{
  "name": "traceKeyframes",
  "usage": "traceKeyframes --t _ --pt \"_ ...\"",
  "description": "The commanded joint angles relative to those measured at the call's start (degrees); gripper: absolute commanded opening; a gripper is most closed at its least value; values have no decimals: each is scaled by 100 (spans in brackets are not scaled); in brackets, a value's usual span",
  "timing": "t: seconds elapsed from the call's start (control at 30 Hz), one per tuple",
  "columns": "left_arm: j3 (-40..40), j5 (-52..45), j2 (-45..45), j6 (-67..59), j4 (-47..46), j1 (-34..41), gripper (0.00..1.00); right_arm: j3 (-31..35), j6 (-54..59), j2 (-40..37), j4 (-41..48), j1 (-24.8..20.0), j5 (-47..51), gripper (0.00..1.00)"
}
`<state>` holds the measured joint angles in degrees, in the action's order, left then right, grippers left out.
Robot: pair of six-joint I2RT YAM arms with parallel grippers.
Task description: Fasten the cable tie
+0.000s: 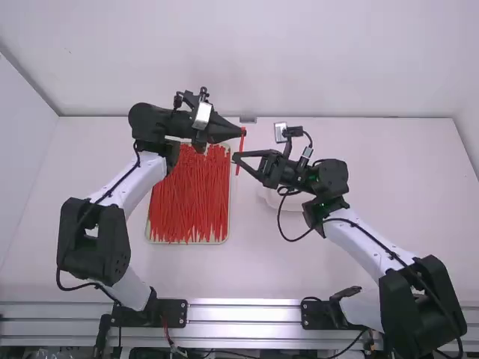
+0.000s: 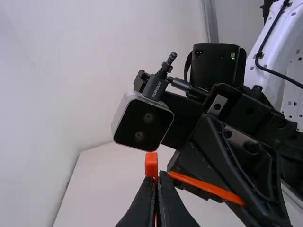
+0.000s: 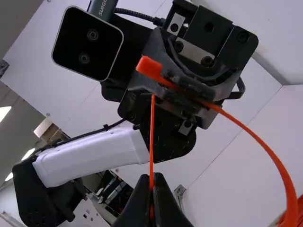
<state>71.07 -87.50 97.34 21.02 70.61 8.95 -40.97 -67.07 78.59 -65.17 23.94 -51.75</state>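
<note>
White table [image 1: 359,149] under both arms. My left gripper [image 1: 242,134] pinches the cable tie [image 3: 152,132] by its head in midair; right gripper [image 1: 235,157], just beside, pinches the tail, aimed lengthwise at the head.

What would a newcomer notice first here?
Both arms meet in mid-air over the table, the left tool and right tool both shut on one red cable tie. Under the left arm, a pile of red ties lies on a tray.
</note>
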Motion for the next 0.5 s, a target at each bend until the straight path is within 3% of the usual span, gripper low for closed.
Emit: traceKeyframes --t 0.0,0.47 --pt "-33 -164 17 -24 44 4 1 -144 -24 17 -42 2 85 0" --pt "-199 -142 17 -48 157 4 1 -146 -98 17 -46 2 214 0"
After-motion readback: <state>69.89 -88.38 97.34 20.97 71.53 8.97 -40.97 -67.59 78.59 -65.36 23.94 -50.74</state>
